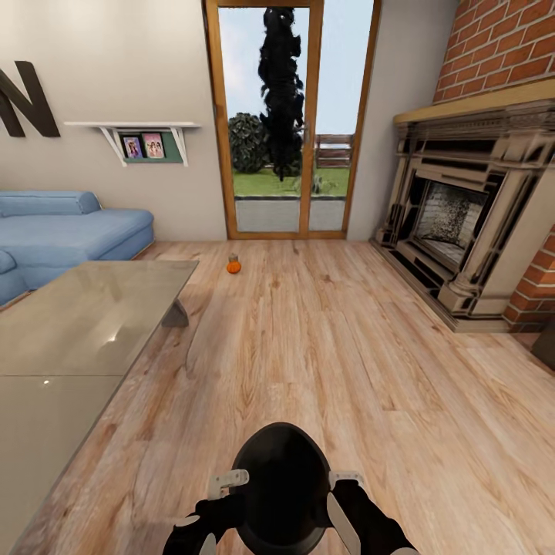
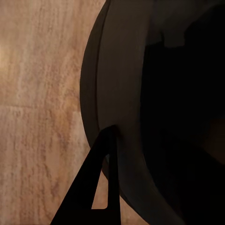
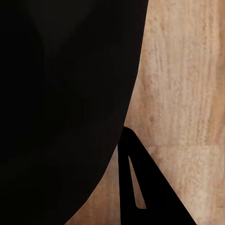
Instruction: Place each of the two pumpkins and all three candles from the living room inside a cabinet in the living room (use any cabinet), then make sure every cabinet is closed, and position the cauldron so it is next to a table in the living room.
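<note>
While both arms carry the round black cauldron point(image 1: 281, 486) at 6 o'clock, left gripper point(image 1: 228, 484) & right gripper point(image 1: 345, 479) press its sides. Small orange pumpkin point(image 1: 233, 267) at 12; grey glossy table point(image 1: 85, 324) at 9. Robot should set it down gently beside table.

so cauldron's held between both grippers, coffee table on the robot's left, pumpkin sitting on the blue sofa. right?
Not quite: the head view shows the pumpkin on the wood floor near the glass door, not on the sofa. The rest holds.
</note>
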